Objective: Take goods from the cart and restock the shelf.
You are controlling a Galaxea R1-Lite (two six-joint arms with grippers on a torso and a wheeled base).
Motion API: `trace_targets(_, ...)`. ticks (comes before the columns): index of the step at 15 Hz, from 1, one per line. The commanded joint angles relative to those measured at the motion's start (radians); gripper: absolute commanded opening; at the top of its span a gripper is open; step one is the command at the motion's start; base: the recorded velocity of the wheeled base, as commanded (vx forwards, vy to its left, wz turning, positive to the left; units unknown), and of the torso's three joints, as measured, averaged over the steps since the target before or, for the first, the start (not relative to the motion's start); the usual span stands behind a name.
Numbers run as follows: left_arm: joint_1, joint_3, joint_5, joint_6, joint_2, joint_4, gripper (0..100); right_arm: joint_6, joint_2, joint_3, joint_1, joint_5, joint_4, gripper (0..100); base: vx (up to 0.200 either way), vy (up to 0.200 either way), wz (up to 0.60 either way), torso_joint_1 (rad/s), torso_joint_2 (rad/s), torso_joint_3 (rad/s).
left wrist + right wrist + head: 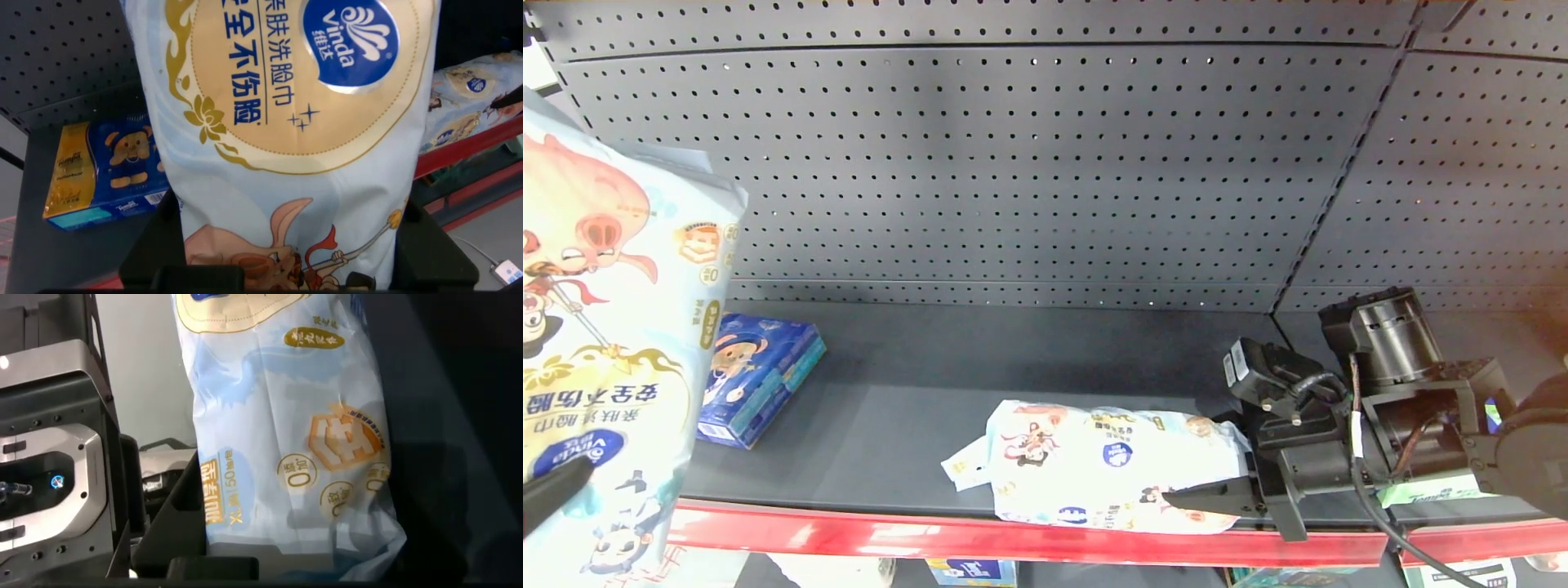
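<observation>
Our left gripper [294, 241] clamps the big pack [286, 122], our right gripper [294, 531] the flat pack [1094, 465]; we should release that one where it lies on the shelf [915, 392].

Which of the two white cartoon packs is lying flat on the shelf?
The pack by the right hand, flat near the front edge of the shelf; the other pack is up in the left hand.

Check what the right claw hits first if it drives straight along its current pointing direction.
The pack lying at the shelf front: the right claw points into its end. Beyond it the shelf looks free, though depth is unclear.
</observation>
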Motion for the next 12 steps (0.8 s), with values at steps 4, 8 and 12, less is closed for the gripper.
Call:
trace_targets(4,0.000,0.001,-0.001,0.000,-0.001,0.000,0,-0.001,0.003,0.003,-0.002,-0.007,-0.001,0,0.000,0.000,0.00,0.000,0.00,0.000)
trace_targets(8,0.000,0.001,-0.002,0.000,0.001,0.000,0,0.009,-0.004,0.020,-0.008,-0.023,-0.002,100,0.000,0.000,0.00,0.000,0.00,0.000)
trace_targets(12,-0.006,-0.019,-0.010,0.003,0.049,0.000,0,0.009,-0.116,0.037,-0.096,-0.033,-0.002,100,0.000,0.000,0.00,0.000,0.00,0.000)
